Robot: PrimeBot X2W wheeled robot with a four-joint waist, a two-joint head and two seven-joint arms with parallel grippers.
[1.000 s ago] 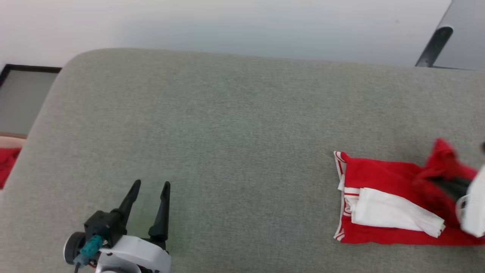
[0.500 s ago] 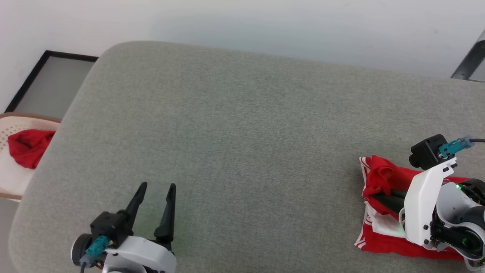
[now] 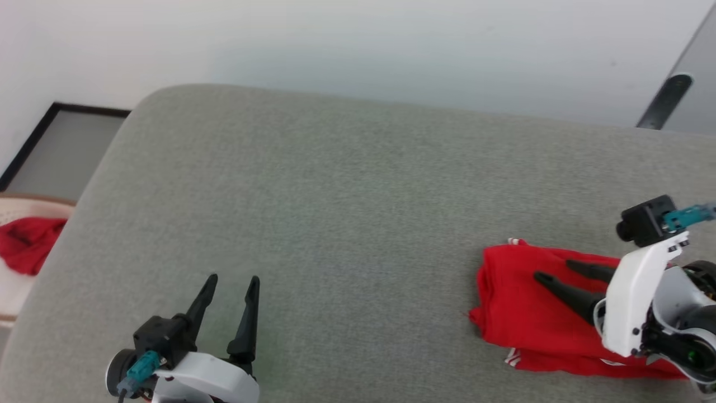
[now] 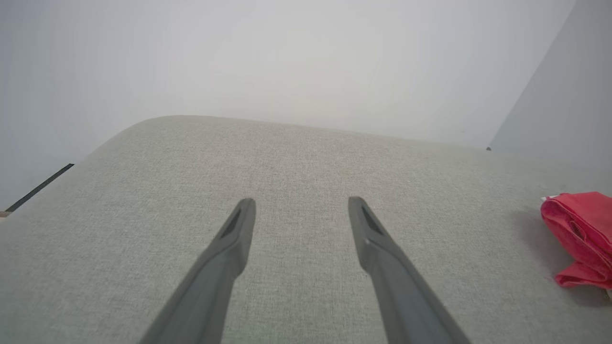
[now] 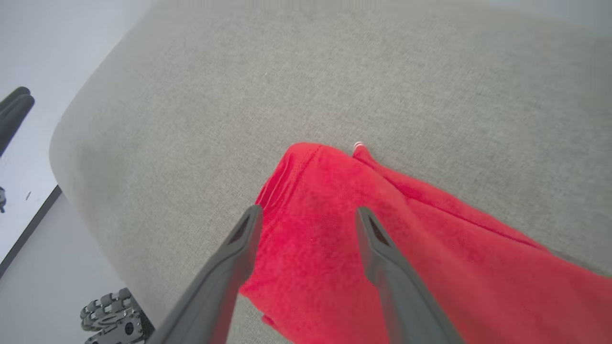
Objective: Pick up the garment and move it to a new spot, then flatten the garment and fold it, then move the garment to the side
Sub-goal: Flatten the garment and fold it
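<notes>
Shirt (image 3: 526, 313) lies as a folded red bundle at the right side of the grey cushion (image 3: 347, 212), with a little striped trim peeking out at its far corner and along its near edge. Right gripper (image 3: 552, 269) sits over the top layer, fingers spread wide with nothing pinched between them. Whether the tips touch the cloth or hang just above it, I cannot tell. Left gripper (image 3: 233, 277) is also wide open and empty, over bare cushion and well apart from the shirt. Judgement: folding looks done and the move to the side is under way or finished. Risk 1: a fingertip snags the soft top layer as the arm pulls back, dragging the fold open. The tips point along the fabric at a shallow angle, which favours catching. Risk 2: the left end of the bundle looks puffy and uneven, so the layers may relax and spread unaided. Risk 3: if it is picked up again at a single point, the lower layers would likely hang free and undo the fold. Risk 4: in the right wrist view the bundle sits well clear of the cushion's rounded edge, so only a long sideways drag could tip part of it over.
</notes>
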